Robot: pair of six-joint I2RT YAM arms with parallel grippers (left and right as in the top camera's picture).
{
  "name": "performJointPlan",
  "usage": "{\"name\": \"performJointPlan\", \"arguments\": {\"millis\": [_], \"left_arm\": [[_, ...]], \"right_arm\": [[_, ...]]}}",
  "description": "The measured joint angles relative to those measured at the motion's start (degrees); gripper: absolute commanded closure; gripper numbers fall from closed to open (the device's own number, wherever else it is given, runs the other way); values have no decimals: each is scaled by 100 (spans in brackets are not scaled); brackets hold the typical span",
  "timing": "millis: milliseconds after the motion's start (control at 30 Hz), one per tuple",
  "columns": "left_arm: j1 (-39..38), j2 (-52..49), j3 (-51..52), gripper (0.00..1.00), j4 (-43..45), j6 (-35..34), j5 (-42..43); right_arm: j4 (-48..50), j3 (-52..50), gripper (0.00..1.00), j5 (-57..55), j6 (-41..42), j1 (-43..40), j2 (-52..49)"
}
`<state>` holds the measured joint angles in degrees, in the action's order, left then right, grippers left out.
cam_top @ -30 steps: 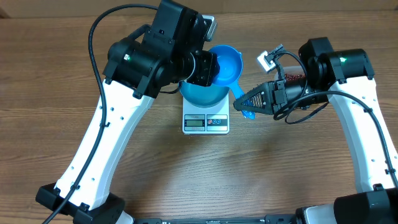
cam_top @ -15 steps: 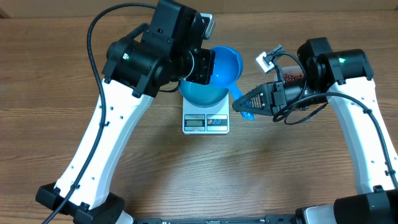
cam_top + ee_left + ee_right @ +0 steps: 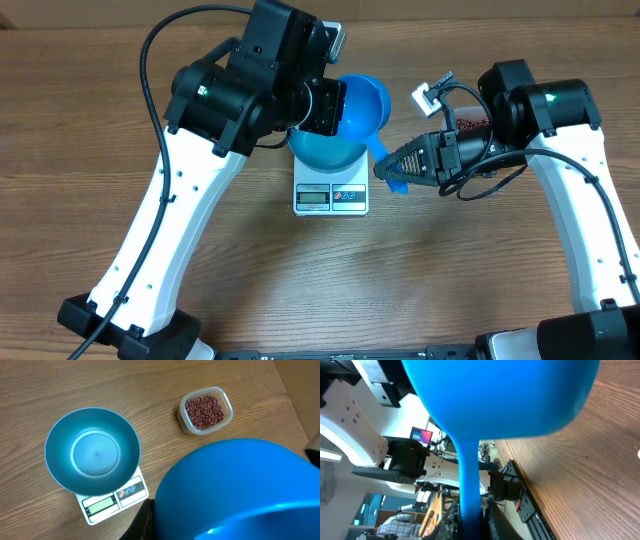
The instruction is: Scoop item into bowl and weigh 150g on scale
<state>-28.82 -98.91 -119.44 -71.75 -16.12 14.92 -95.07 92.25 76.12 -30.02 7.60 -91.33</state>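
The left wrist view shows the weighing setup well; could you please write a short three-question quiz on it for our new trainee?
1. True or false: the teal bowl already has beans in it.
2. Multiple choice: where are the beans right now? A) in the clear tub; B) in the bowl; C) spilled on top of the scale.
3. Short answer: what is the bowl resting on?

Key: 1 false, the bowl's inside is bare. 2 A. 3 the scale.
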Motion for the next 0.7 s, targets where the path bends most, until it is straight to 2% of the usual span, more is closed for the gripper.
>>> {"name": "performJointPlan", "arguments": {"millis": [133,333,400,500,700], "left_arm": [[0,0,0,96,-26,-7,9],[0,0,0,96,-31,-343,-179],[0,0,0,96,28,-501,-232],[11,0,0,96,127,-748,-278],[291,0,0,96,131,-1150,-269]], "right_arm": [[120,0,76,66,0,-7,0],[260,0,71,129,4,-11,0],[315,0,63,146,13,-11,0],[448,2,58,164,24,-11,0],[1528,20,53,175,643,-24,0]]}}
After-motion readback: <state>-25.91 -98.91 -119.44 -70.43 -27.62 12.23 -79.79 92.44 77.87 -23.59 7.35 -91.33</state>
